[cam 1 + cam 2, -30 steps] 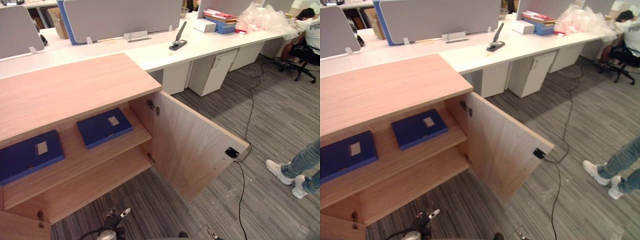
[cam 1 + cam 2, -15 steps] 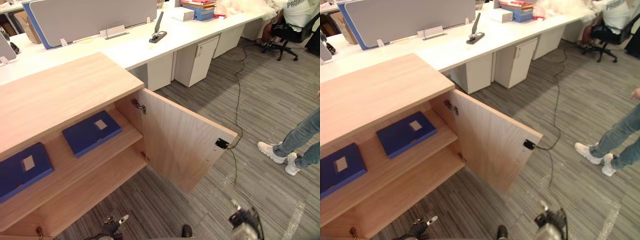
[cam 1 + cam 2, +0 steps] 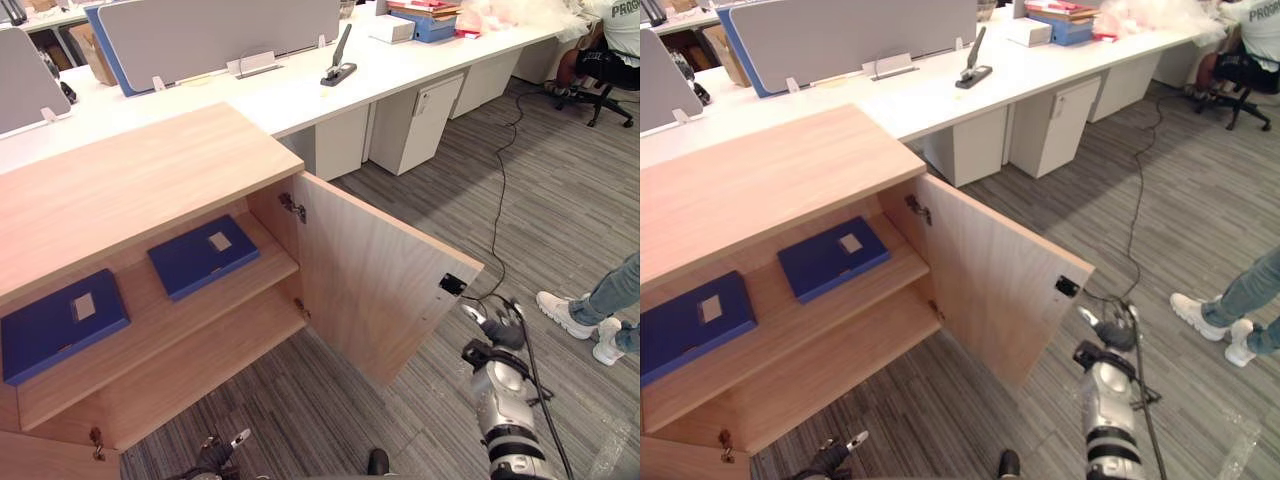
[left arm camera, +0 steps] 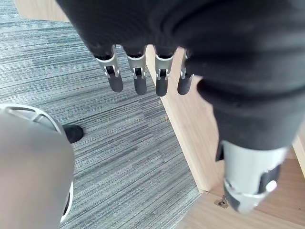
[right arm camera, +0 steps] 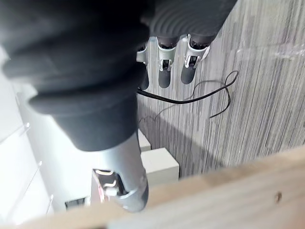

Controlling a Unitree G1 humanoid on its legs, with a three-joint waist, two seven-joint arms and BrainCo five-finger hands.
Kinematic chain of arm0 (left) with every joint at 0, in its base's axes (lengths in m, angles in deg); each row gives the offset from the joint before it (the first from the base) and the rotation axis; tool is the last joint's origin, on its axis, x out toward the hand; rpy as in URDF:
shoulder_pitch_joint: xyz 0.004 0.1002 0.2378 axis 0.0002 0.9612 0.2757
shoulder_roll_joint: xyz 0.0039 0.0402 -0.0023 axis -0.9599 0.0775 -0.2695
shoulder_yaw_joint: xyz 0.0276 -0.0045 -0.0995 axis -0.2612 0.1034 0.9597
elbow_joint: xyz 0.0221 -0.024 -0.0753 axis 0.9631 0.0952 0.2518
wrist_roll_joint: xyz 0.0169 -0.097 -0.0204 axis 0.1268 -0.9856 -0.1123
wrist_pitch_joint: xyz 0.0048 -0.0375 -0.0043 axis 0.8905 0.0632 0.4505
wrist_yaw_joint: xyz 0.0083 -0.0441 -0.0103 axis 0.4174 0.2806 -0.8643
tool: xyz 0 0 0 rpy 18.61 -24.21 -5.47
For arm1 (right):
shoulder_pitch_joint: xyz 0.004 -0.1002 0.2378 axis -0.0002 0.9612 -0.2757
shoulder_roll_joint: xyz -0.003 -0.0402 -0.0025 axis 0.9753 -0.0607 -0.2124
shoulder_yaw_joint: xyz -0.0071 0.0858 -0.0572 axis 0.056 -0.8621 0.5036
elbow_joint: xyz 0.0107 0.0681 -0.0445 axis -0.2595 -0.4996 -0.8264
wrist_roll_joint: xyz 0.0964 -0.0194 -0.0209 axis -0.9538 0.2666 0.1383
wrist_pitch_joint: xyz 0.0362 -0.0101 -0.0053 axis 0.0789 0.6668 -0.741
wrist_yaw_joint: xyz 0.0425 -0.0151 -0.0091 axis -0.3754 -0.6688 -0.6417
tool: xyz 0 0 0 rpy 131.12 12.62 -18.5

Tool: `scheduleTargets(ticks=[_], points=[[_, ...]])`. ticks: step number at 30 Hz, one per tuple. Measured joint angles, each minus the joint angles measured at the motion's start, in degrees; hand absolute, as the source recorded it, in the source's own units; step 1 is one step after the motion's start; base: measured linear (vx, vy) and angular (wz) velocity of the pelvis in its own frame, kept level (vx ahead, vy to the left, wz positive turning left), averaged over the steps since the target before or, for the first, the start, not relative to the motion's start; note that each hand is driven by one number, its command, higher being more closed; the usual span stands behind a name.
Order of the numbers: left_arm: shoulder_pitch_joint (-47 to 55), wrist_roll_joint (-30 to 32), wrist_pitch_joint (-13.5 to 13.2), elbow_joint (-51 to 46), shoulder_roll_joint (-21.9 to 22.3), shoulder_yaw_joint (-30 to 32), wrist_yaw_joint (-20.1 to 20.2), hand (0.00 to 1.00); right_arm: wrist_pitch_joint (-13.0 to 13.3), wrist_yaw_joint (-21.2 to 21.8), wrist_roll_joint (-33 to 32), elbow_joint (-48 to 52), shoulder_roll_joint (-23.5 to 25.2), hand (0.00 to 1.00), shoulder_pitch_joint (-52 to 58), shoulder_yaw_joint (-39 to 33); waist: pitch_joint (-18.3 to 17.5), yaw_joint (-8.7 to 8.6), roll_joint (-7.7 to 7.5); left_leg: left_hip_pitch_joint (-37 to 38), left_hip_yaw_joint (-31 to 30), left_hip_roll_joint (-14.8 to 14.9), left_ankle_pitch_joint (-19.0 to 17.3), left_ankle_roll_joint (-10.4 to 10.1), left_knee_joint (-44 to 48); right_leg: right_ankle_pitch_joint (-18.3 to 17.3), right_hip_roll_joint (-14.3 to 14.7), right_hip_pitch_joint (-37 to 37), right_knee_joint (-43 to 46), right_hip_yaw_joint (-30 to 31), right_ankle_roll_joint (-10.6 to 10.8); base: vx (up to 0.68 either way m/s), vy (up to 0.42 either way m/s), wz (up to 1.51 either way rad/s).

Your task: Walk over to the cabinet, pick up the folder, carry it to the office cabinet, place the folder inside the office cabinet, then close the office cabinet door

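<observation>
Evidently, with two blue folders (image 3: 203, 255) flat on the upper shelf (image 3: 262, 287) and the left hand (image 4: 137, 76) and right hand (image 3: 500, 335) open and empty, the right hand should press the door (image 3: 380, 290) on its outer face near the free edge.

Dark blue folder (image 3: 204, 256) flat on upper shelf (image 3: 140, 300) of wooden cabinet (image 3: 140, 170), second folder (image 3: 60, 322) left of it, door (image 3: 375, 290) wide open

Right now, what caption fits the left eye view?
Right hand hovers by the open cabinet door; two blue folders lie on the shelf.
</observation>
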Motion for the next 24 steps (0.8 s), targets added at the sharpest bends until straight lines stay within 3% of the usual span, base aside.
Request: scheduleTargets(ticks=[6,16,21,24], points=[[0.0,-0.2,0.1,-0.1,-0.3,1.2,0.1,0.0,0.3,4.3,-2.4,0.3,-1.1,0.0,-1.5,10.4,1.0,0.27,0.14,-0.1,-0.6,0.3,0.2,-0.4,0.4,0.4,0.2,0.0,0.0,-0.1,-0.1,-0.02,0.004,0.02],[0.4,0.0,0.7,0.4,-0.7,1.9,1.4,0.0,-0.5,11.3,-6.7,4.0,-9.6,0.0,-1.0,25.7,1.4,-1.6,0.26,0.0,-1.2,1.7,0.2,-0.8,2.2,0.2,1.5,0.7,0.3,0.1,-0.7,0.02,-0.003,-0.05],[0.4,0.1,0.7,0.6,-0.9,1.9,2.3,0.0,-1.6,15.8,-6.3,12.0,-14.3,0.0,1.1,35.2,1.5,-1.78,0.24,-0.4,-1.3,2.5,1.0,-1.5,2.0,-0.5,2.3,0.2,0.0,0.3,-1.2,-0.07,-0.012,-0.02],[0.2,0.3,0.6,1.1,-1.2,1.9,2.7,0.0,-1.8,19.5,-1.0,16.7,-17.7,0.0,1.2,44.1,1.5,-1.86,0.18,-1.1,-1.5,2.7,1.2,-1.5,2.0,-0.5,2.5,-0.8,0.0,0.4,-1.2,-0.1,0.011,0.0]])
